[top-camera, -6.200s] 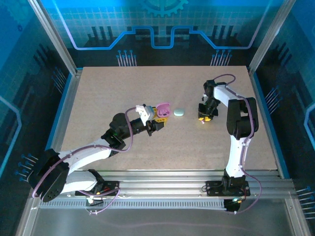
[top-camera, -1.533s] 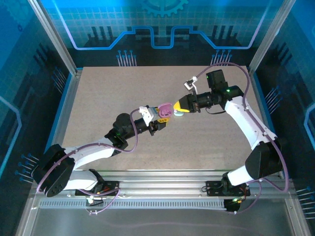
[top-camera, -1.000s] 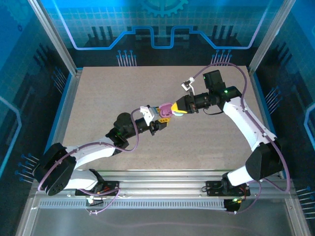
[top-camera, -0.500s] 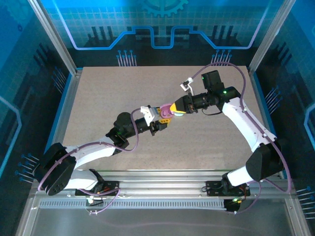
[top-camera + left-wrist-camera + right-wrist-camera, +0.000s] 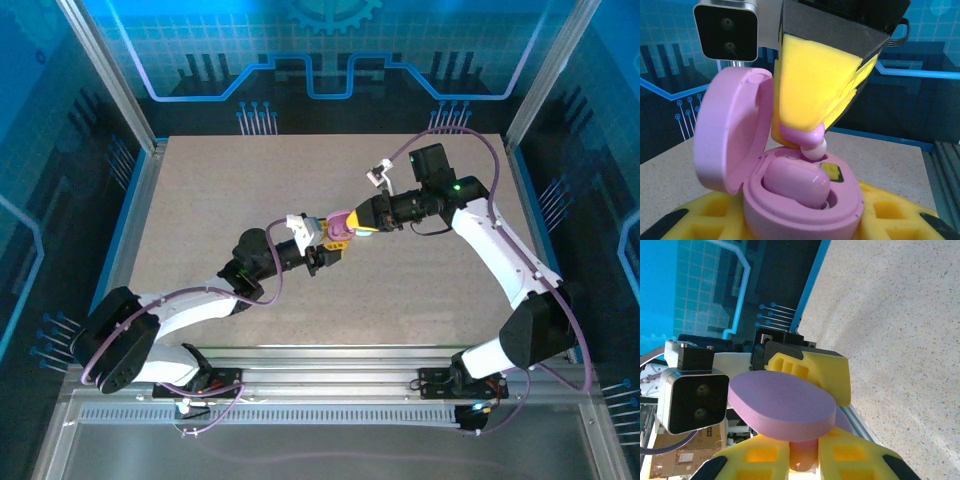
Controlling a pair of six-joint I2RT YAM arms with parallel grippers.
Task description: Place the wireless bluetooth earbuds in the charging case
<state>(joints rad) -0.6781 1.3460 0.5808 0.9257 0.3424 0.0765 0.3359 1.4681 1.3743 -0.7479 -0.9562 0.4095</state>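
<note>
One pink earbud (image 5: 797, 182) sits in the open pink charging case (image 5: 805, 215), which the left gripper (image 5: 333, 240) clamps. The right gripper (image 5: 360, 222) has closed in, pinching the second earbud (image 5: 807, 140) just above the empty socket, so insertion looks imminent.

Right pads (image 5: 812, 82) hide most of the earbud (image 5: 801, 134) from me; charging case (image 5: 800, 216) is cropped at 6 o'clock.

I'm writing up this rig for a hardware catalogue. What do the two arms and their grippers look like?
The left arm and right arm have white links, black joints and a looping purple cable. A green light glows on the right one. The left gripper and right gripper have yellow fingers with square recesses; each wrist carries a boxy two-lens camera.
</note>
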